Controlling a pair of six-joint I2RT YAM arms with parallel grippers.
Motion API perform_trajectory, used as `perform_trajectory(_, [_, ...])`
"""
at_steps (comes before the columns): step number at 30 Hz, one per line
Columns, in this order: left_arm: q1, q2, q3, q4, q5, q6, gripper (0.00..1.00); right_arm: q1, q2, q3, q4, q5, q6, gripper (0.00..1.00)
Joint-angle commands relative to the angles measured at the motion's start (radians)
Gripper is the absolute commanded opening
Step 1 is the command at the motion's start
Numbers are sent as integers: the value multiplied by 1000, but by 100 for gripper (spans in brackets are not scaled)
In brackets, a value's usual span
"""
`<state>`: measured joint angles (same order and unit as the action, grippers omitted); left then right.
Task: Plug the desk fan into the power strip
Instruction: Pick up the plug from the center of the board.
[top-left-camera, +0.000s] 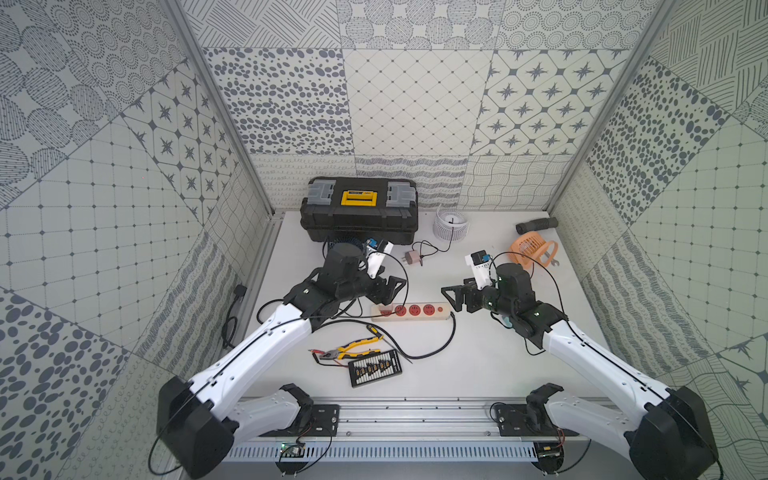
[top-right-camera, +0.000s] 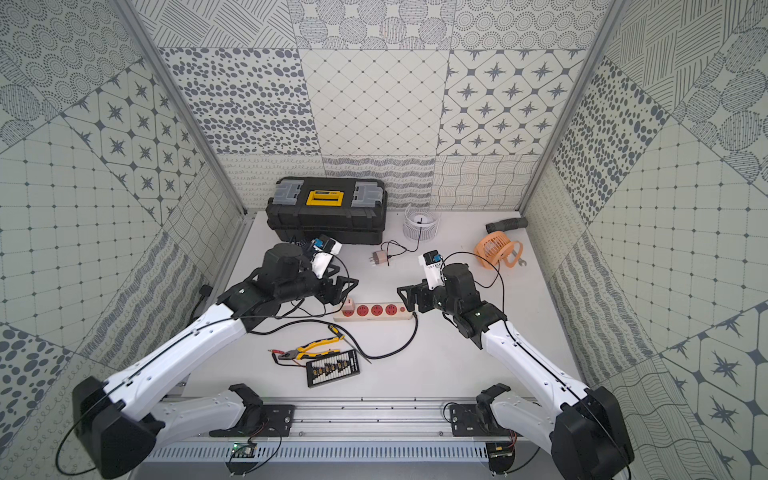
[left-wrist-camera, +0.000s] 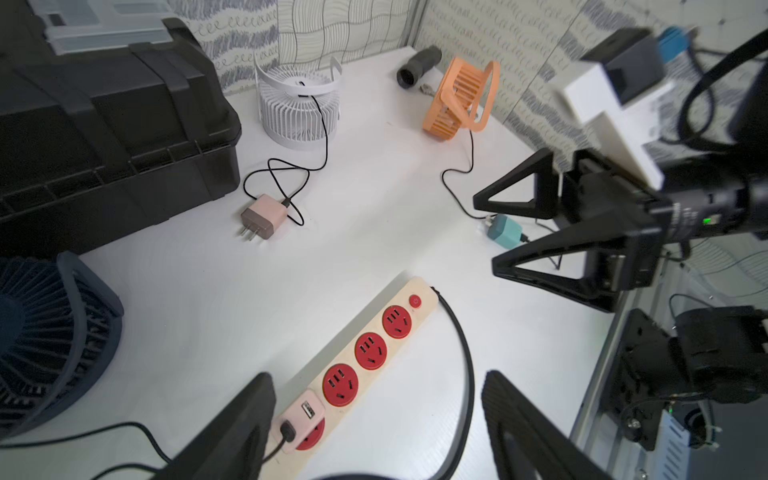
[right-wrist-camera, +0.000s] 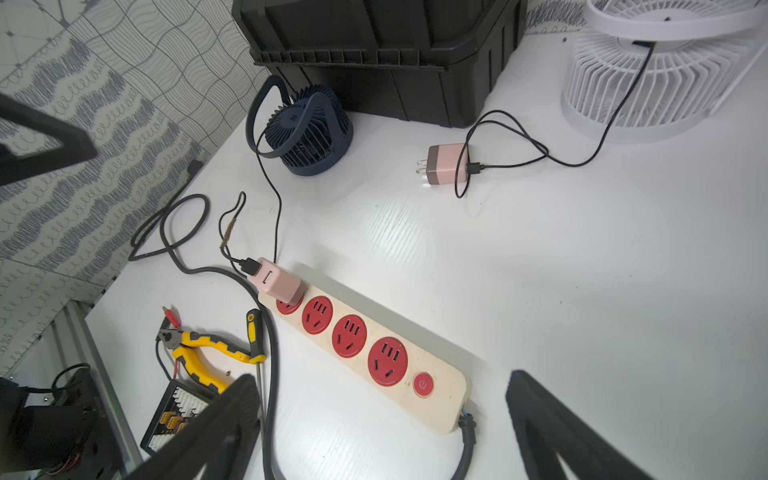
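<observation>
- strip (top-left-camera: 409, 311) flat on the table between the two grippers, long axis running from one arm's side across to the other's.
- adapter (right-wrist-camera: 276, 282) sits upright in the strip's end socket, the end toward the left gripper (top-left-camera: 395, 293); button and thick cord are at the opposite end, near the right gripper (top-left-camera: 449, 299).
- left gripper: jaws spread, and in the left wrist view the adapter shows just beside one finger (left-wrist-camera: 245, 419), not pinched; the hand is well above it.
- right gripper: jaws wide, nothing between them, hanging by the strip's button end.
- blue fan (right-wrist-camera: 309, 129) stands beyond the strip's adapter end, its thin cable running toward the adapter, so the plug-in looks done to me.
- what matters next: the left arm is the near one and the adapter lies well below its fingers, so a clean retreat wants to go up and away from the strip, not sideways along it.
- risk, as i read it: a low sideways drag could catch the thin cable and rock the adapter out of its socket.
</observation>
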<state>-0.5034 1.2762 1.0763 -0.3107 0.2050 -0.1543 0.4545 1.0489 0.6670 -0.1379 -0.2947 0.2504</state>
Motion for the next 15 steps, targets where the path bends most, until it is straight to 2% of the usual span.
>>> perform_trajectory(1, [-18, 302, 190, -66, -28, 418, 83, -29, -59, -47, 93, -70, 30, 97])
perform_trajectory(5, [6, 522, 369, -52, 50, 557, 85, -47, -97, -103, 129, -111, 42, 97])
perform_trajectory(10, [70, 735, 555, -72, 150, 580, 85, -48, -94, -143, 170, -143, 59, 97])
perform_trajectory(15, [106, 882, 694, -130, 163, 611, 84, -48, -93, -178, 236, -178, 99, 97])
